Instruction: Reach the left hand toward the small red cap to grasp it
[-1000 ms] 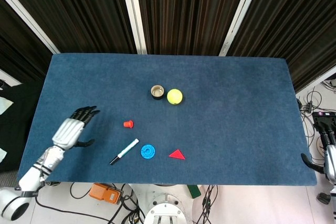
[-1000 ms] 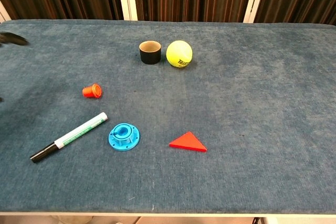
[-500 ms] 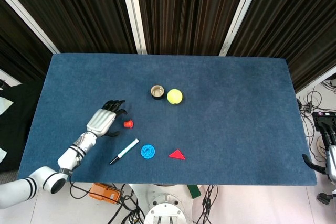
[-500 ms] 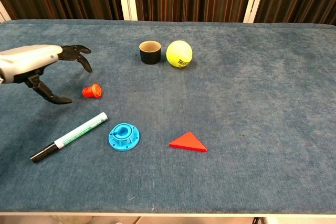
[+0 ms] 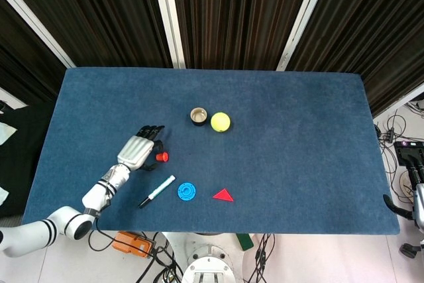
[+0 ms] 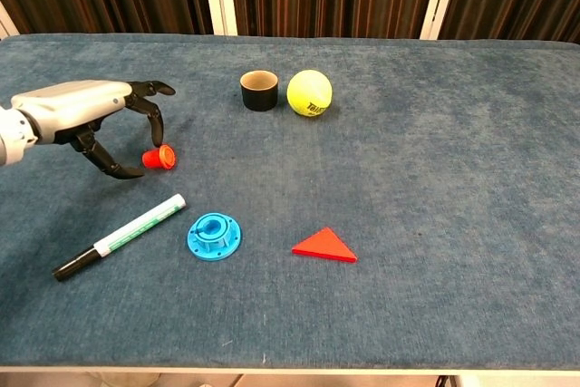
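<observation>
the reach is nearly complete but the grasp is not made. the left hand (image 6: 91,115) hovers just beside the small red cap (image 6: 159,158), with its fingers spread and curved around the cap's near side: the upper fingers arch over and behind it, and the thumb sits low in front of it, so the cap lies at the mouth of the opening between them. in the chest view the fingertips look just short of the cap or barely at it (contact cannot be told for certain from either view). the hand holds nothing and its fingers are apart. the cap lies on its side on the blue surface (image 6: 435,188), left of centre, near the white marker (image 6: 122,236) and the blue flanged disc (image 6: 215,236), and well apart from the black cup (image 6: 259,91), the yellow tennis ball (image 6: 310,92) and the red triangle (image 6: 323,246). what is left, by this judgement, is a short last advance and the closing of fingers and thumb on the cap.

compared with half a second ago, the left hand has come further toward the cap: it was then a clear gap to the cap's left, and now it brackets it. a second ago it was far out at the surface's left edge, barely entering the chest view. the cap and the other things have not moved. the right hand (image 5: 397,207) shows in part, with its black fingers and thumb in view, at the far right edge of the head view, and its state cannot be told.
</observation>
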You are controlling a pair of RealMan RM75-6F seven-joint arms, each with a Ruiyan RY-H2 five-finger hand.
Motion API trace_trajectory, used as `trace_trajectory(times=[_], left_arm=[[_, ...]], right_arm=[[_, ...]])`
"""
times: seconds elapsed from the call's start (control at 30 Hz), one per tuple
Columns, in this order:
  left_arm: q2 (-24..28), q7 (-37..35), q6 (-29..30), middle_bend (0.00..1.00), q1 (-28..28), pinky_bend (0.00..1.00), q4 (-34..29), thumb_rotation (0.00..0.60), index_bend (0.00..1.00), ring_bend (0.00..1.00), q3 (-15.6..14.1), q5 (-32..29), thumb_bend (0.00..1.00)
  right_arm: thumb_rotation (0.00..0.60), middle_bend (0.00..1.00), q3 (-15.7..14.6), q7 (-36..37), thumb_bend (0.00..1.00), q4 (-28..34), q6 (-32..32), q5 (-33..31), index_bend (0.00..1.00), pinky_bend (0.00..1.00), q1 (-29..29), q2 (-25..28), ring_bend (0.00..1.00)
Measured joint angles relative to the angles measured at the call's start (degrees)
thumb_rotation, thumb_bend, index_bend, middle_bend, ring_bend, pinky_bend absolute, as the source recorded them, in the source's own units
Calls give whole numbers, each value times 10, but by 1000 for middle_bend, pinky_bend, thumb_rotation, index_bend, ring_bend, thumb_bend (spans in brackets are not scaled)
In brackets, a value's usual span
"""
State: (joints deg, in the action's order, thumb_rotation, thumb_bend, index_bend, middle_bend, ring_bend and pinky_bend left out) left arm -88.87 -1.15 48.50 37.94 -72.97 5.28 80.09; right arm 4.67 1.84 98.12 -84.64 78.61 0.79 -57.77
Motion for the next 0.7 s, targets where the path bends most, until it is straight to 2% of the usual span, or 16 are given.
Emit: trace_trajectory(times=[0.2, 0.37, 0.53, 0.7], left_arm=[[-6, 14, -7, 7, 8, 57, -2, 600, 489, 0, 0, -13, 245], [-7, 18, 1, 68, 12, 57, -7, 600, 573, 0, 4, -14, 355], [-4, 28, -2, 84, 13, 57, -12, 600, 596, 0, 4, -27, 443], [21, 11, -2, 86, 12, 57, -41, 600, 598, 0, 5, -28, 451]], right_arm=[[600, 135, 2, 2, 400, 3, 1, -6, 183, 0, 1, 2, 36], [600, 135, 2, 4, 400, 5, 3, -9, 183, 0, 1, 3, 36], [600, 135, 2, 5, 401, 6, 5, -11, 183, 0, 1, 5, 36], [600, 135, 2, 5, 400, 7, 5, -11, 184, 0, 2, 4, 36]])
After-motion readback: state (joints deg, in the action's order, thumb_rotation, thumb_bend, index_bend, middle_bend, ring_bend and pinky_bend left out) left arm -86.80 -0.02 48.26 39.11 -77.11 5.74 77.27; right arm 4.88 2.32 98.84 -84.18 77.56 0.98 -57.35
